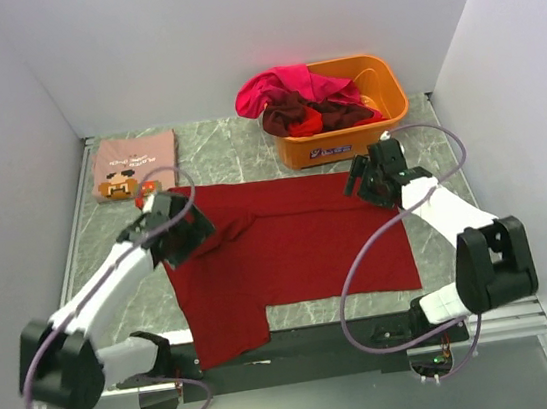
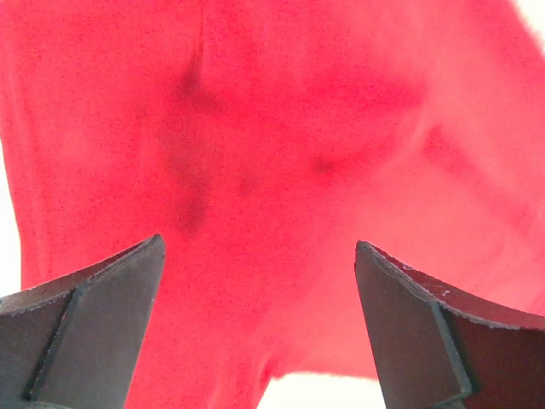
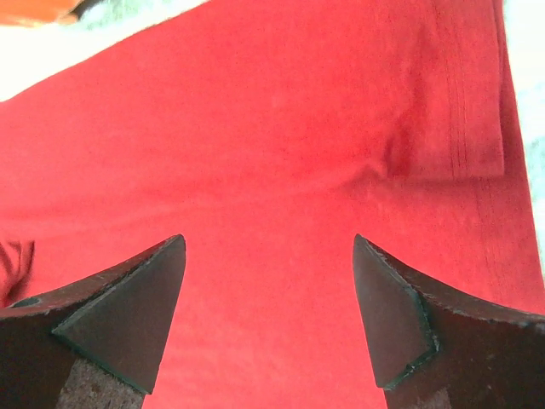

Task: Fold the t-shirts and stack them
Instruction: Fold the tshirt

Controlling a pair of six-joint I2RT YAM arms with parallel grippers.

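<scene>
A plain dark red t-shirt (image 1: 290,253) lies spread flat across the middle of the table. My left gripper (image 1: 179,235) is open over its left edge, with red cloth (image 2: 281,153) filling the view between the fingers. My right gripper (image 1: 370,184) is open over its far right corner, where the bottom hem (image 3: 460,128) shows. A dusty pink t-shirt with a pixel-art print (image 1: 133,165) lies folded at the far left. Magenta, maroon and red t-shirts (image 1: 302,100) are heaped in the tub.
An orange plastic tub (image 1: 383,114) stands at the back right, close behind my right gripper. White walls enclose the table on three sides. The dark red shirt's near left part hangs over the table's front edge (image 1: 301,334).
</scene>
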